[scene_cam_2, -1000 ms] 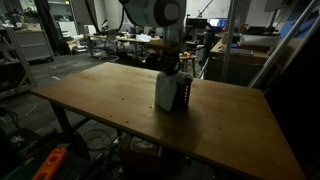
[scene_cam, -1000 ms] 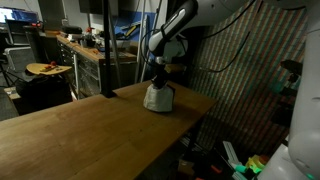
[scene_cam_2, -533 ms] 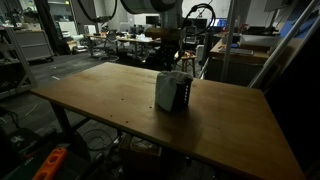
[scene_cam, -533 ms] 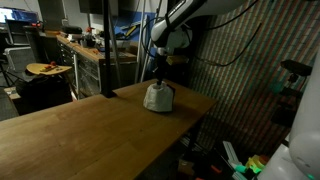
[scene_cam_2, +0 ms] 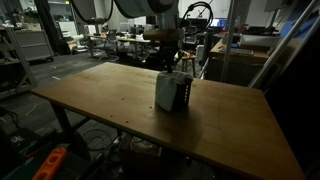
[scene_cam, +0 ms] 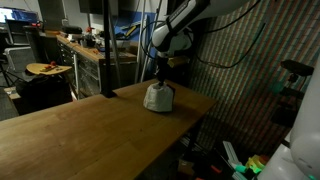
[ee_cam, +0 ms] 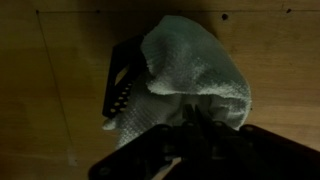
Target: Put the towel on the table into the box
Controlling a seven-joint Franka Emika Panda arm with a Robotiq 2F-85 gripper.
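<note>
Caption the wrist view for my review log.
White towel bunched over a dark box on the wooden table, the hand above it.

The Panda arm (scene_cam: 186, 18), as we see it in both exterior views, wears smooth, rounded white shells with black bands at the joints. Under the dim light its wrist end (scene_cam_2: 160, 8) looks pale grey. Below it the gripper (scene_cam: 160, 74) is matte black and blocky. In the wrist view the gripper (ee_cam: 188, 135) is dark, but we can still make out screw heads and the finger edges.
</note>
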